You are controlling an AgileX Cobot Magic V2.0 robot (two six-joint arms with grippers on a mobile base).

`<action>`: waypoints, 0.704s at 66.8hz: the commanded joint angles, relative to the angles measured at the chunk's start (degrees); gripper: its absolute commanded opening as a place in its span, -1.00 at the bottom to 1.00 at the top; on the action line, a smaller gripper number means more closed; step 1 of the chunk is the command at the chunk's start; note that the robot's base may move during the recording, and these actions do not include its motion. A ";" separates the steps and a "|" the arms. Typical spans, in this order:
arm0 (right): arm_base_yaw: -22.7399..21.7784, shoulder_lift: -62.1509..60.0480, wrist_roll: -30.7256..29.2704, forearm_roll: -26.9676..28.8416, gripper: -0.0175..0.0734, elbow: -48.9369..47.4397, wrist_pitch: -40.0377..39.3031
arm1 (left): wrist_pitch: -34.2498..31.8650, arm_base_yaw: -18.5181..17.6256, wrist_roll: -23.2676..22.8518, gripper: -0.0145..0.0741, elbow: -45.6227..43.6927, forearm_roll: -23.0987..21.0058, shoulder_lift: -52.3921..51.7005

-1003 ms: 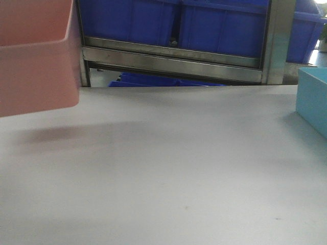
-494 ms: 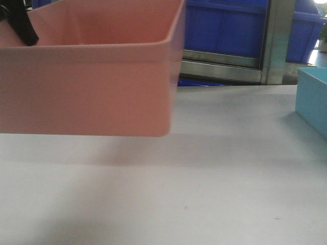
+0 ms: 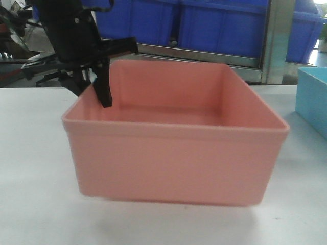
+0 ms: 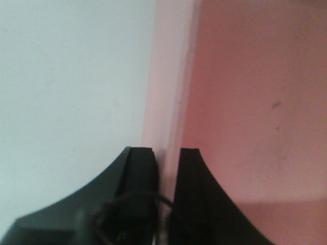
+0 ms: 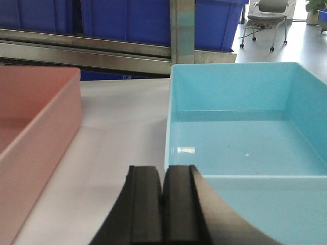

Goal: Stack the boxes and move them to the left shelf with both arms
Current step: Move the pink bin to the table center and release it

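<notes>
Since half a second ago the pink bin [image 3: 173, 153] has dropped and slid right across my front camera: then it filled the upper left of the picture, and now it sits square in the middle, with its open top and far inner wall in plain view. A soft shadow lies under its base, and I cannot tell whether the base touches the desk [image 3: 36, 153] or hangs just above it.

My left gripper [image 3: 93, 94] is at the bin's left wall, towards the back corner. On the left wrist camera the fingers [image 4: 140, 168] straddle the rolled rim, one outside over the desk and one inside against the pink wall, pinched narrow on that wall with only its thickness between them.

My right gripper [image 5: 162, 173] holds nothing; its two pads are pressed flat together with no gap. It hovers over bare desk, just beside the near left corner of the blue bin [image 5: 245, 148]. That bin stands upright on the desk to the right of the pink one, apart from it, with a strip of desk between.

Behind both bins runs the shelf [image 5: 87, 51] with its flat steel front bar, and dark blue crates [image 3: 219, 25] sit on it.
</notes>
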 commanded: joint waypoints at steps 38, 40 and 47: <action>-0.28 -1.02 -0.11 0.05 -0.50 -1.32 -5.02 | -1.42 -2.12 -0.67 -0.20 -2.05 -2.53 0.15; -0.28 -1.02 -0.11 0.05 -0.50 -1.32 -5.02 | -1.17 -2.12 -0.18 -0.03 -2.07 -2.71 0.04; -0.28 -1.02 -0.11 0.05 -0.50 -1.32 -5.02 | -0.08 -2.12 1.34 0.44 -2.16 -3.44 -0.22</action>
